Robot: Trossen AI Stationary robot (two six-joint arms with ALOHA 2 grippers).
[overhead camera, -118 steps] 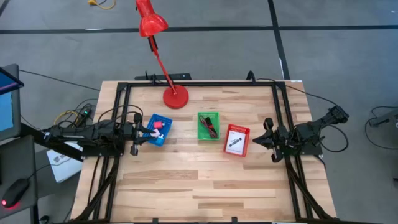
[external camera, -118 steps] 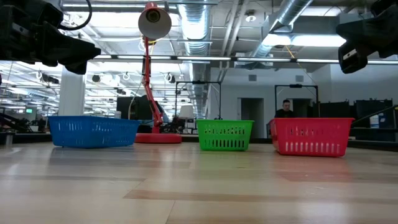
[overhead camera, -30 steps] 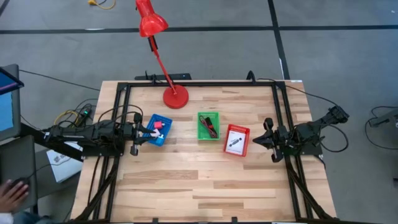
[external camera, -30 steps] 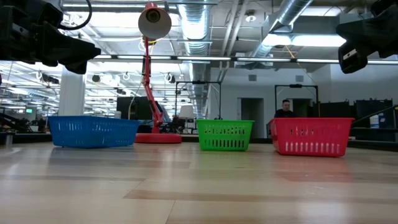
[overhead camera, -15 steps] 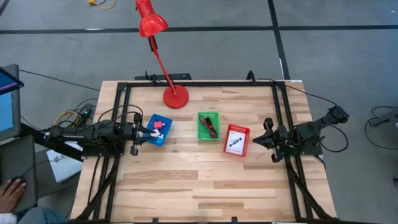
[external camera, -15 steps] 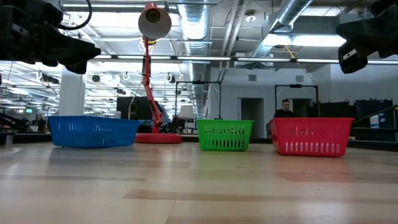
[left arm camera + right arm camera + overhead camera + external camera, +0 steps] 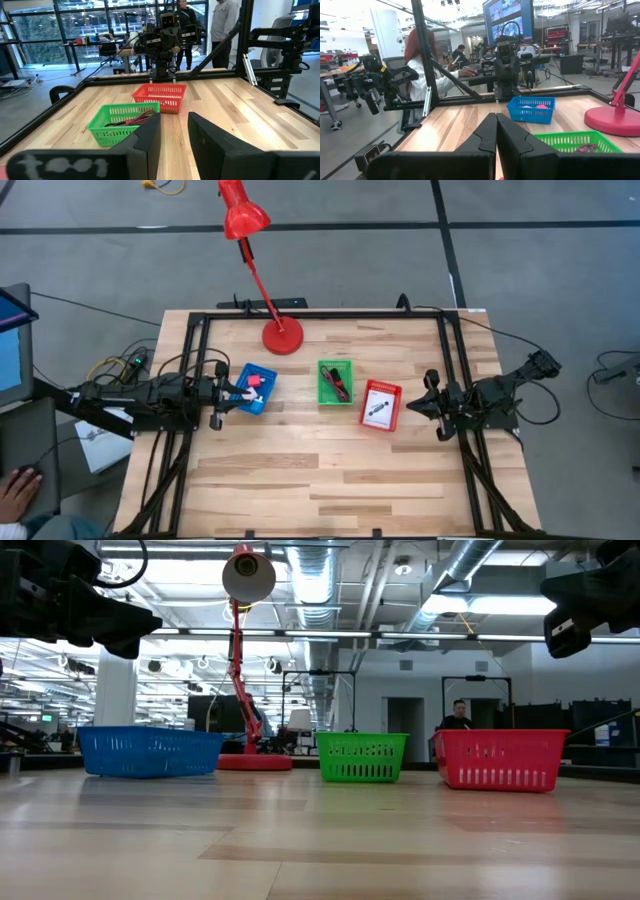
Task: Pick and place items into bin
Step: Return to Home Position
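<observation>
Hanging at the surface's [image 7: 330, 470] side edges, left jaws are gaping narrowly, right jaws closed, both empty; the left arm is still, not knocking the nearby blue bin [image 7: 262, 392]

A red desk lamp [image 7: 259, 280] reaches from the top centre of the overhead picture down to its round base [image 7: 283, 337], which stands on the upper part of the wooden table [image 7: 330, 470] filling the middle. A black frame [image 7: 320, 314] borders the table, and grey floor [image 7: 540, 270] with dark lines surrounds it. At the left edge sits a blue screen [image 7: 8, 345]. In the lower left corner a person's hand [image 7: 14, 492] shows, with something reddish [image 7: 65, 529] beside it, perhaps hair. In the level picture, silver ducts [image 7: 322, 580] cross the top, and a person in dark clothes [image 7: 457, 717] stands right of centre.
</observation>
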